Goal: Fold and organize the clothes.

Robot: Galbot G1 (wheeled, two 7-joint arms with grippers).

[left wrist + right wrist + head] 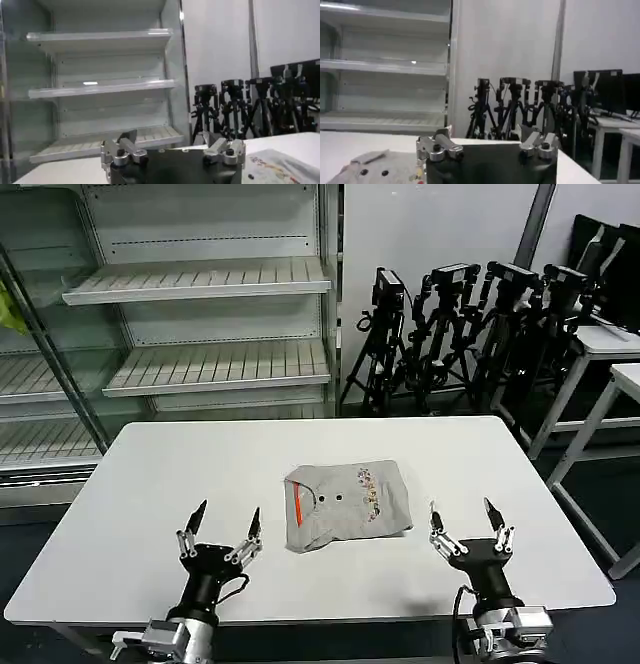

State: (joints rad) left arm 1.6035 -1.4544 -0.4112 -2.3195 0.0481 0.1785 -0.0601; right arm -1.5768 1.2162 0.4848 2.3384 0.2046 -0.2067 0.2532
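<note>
Grey T-shirt (pixel 346 505) lies folded on the white table (pixel 160 474) between spread left claw (pixel 222 525) and spread right claw (pixel 464 516).

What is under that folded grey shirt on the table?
The folded T-shirt lies flat on the white table, between the open left gripper and open right gripper. Whatever lies directly beneath it is hidden by the cloth.

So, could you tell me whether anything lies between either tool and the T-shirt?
Nothing visible does. The left tool and right tool sit open on either side of the folded T-shirt, with bare white table between.
</note>
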